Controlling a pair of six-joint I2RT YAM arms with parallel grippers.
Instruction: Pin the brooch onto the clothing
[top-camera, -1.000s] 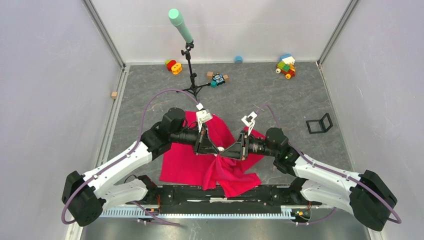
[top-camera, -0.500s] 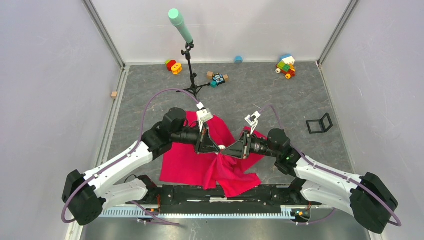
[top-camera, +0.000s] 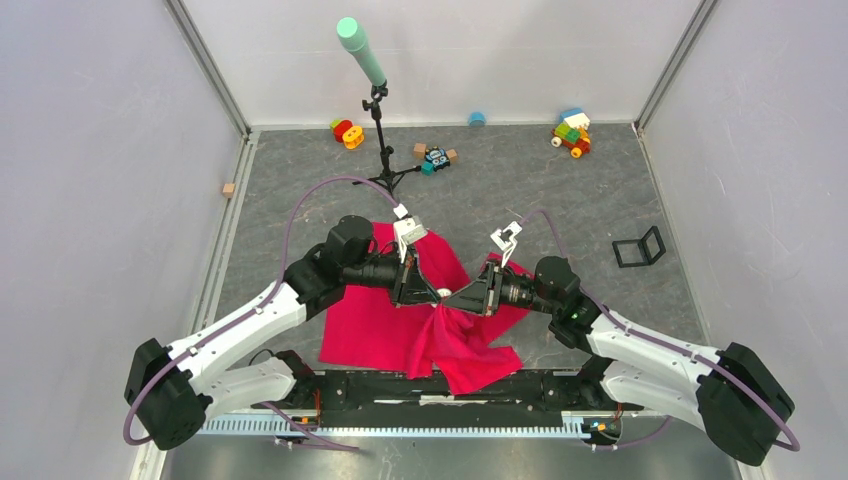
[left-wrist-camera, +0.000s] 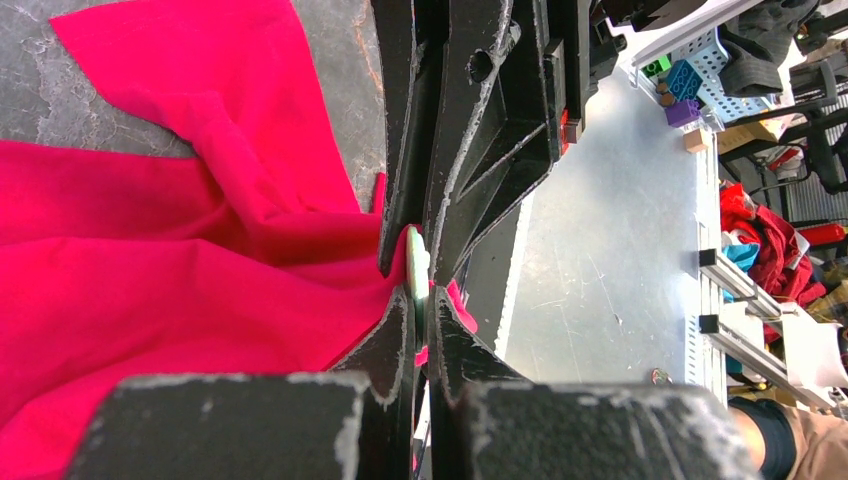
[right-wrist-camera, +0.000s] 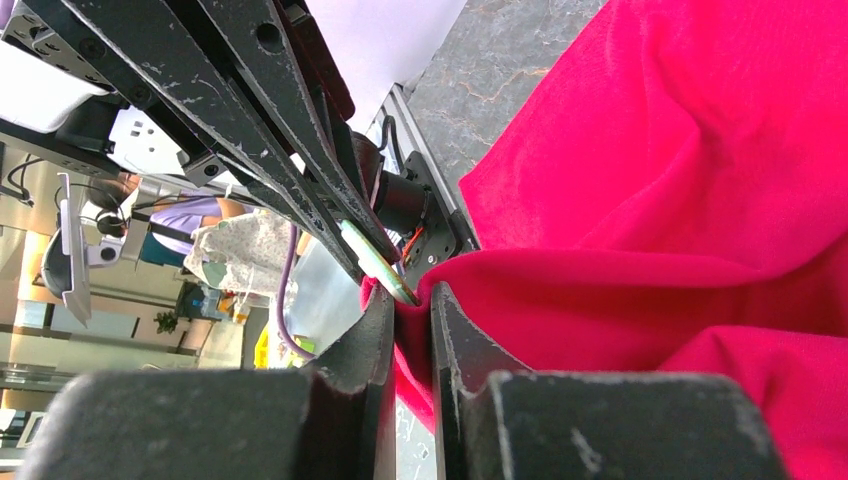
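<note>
From above, the right gripper (top-camera: 456, 300) has been shifting slightly, meeting the left gripper (top-camera: 425, 293) over the large red-pink fabric T-shirt (top-camera: 375, 335); pinning is probably beginning. Left wrist: nearly closed jaws are clamping the small round pale-green brooch (left-wrist-camera: 416, 258) edge-on. Right wrist: jaws are pinching a raised shirt fold beside it.

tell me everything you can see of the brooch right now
The brooch is a small thin disc seen edge-on, pale with a greenish tint. The left gripper pinches it by the rim between its fingers. Its far edge meets a raised fold of the red clothing, which the right gripper pinches. Its face is hidden.
</note>
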